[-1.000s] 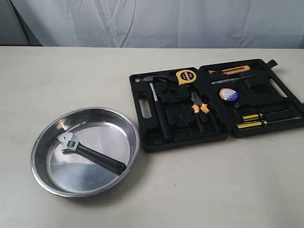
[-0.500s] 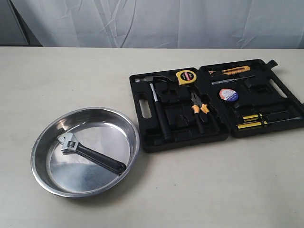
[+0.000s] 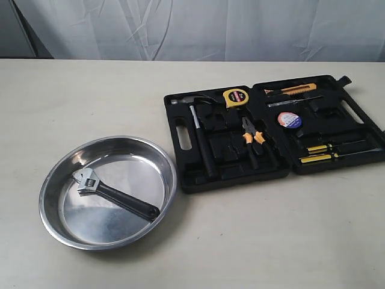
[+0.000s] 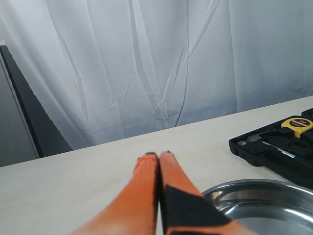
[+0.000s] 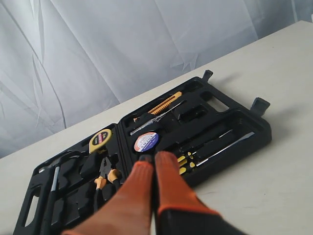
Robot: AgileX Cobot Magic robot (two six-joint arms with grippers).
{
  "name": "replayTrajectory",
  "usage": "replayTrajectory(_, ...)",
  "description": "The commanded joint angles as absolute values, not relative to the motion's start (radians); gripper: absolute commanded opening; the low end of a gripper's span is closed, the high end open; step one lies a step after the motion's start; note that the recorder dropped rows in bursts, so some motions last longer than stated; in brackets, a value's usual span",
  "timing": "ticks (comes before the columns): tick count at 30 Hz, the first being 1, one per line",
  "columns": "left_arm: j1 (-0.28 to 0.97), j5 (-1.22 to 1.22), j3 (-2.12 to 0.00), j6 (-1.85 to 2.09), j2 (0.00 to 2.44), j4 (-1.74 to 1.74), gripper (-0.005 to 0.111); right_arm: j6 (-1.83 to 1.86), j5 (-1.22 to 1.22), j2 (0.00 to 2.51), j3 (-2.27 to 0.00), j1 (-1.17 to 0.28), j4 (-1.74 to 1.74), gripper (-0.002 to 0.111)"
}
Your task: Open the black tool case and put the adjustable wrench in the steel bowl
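Observation:
The adjustable wrench [image 3: 114, 194] lies inside the steel bowl [image 3: 163, 158] at the table's front left, silver head to the left, black handle to the right. The black tool case [image 3: 183, 114] lies open flat to the bowl's right, both halves showing. Neither arm shows in the exterior view. In the left wrist view my left gripper [image 4: 157, 155] is shut and empty, raised beside the bowl's rim [image 4: 244, 184]. My right gripper [image 5: 154, 156] is shut and empty too, raised in front of the open case [image 5: 254, 137].
Left in the case are a hammer [image 3: 201, 141], yellow-handled pliers [image 3: 252, 139], a yellow tape measure [image 3: 235, 97], a utility knife [image 3: 295, 90], a tape roll [image 3: 290, 120] and two screwdrivers [image 3: 334, 152]. A white curtain hangs behind the table.

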State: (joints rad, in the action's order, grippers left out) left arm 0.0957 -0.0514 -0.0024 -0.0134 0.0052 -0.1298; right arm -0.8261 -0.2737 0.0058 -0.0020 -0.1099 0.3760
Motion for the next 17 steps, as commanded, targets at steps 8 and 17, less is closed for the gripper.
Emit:
replayTrajectory(8,0.102,-0.052,0.0,-0.016,0.0,-0.132,0.0,-0.823,-0.281,0.0,0.0,-0.104,0.378,-0.001)
replayTrajectory(17,0.102,-0.052,0.0,-0.016,0.0,-0.132,0.0,-0.823,-0.283,0.0,0.0,-0.104,0.378,-0.001)
